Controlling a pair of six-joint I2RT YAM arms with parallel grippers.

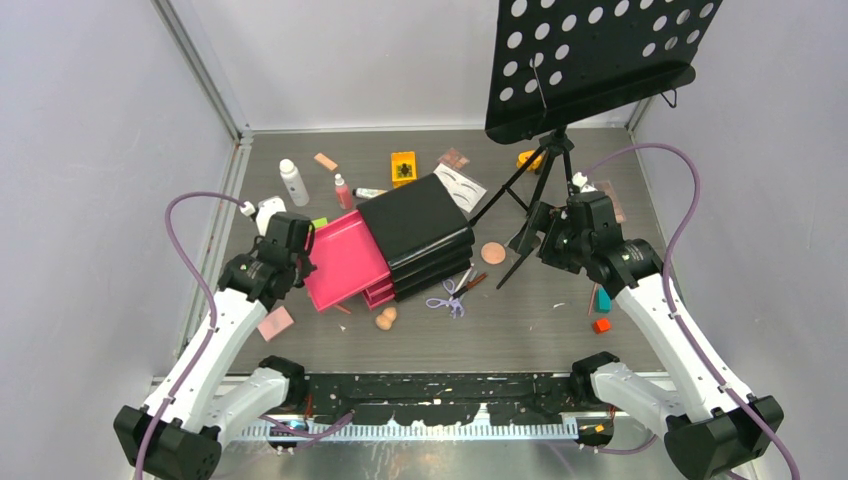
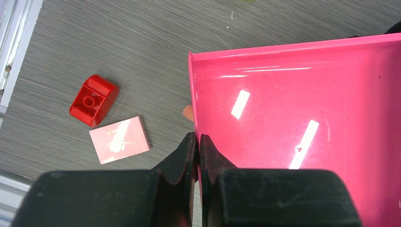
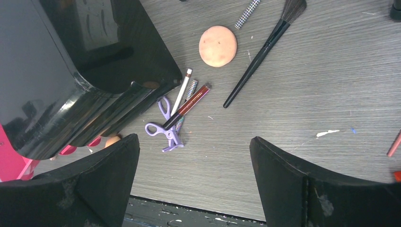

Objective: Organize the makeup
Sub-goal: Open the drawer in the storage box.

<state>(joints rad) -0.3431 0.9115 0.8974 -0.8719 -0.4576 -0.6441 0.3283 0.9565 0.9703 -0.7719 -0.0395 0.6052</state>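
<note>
Makeup [image 1: 385,320] lies scattered on the table [image 1: 520,330] around the black chest [image 1: 418,228]. Seen from the top view, the lilac scissors [image 3: 169,137] lie at the chest's 5 o'clock, a round peach sponge [image 3: 217,46] at 4, the white eyebrow card [image 1: 459,187] at 1 and a white bottle [image 1: 293,182] at 10. At 8 o'clock, 1 pink drawer [image 2: 293,118] stands out of the chest. The left gripper [image 2: 198,142] pinches that drawer's front wall, jaws almost together. The right gripper [image 3: 194,139] hovers over the table near the scissors, jaws wide, holding nothing.
</note>
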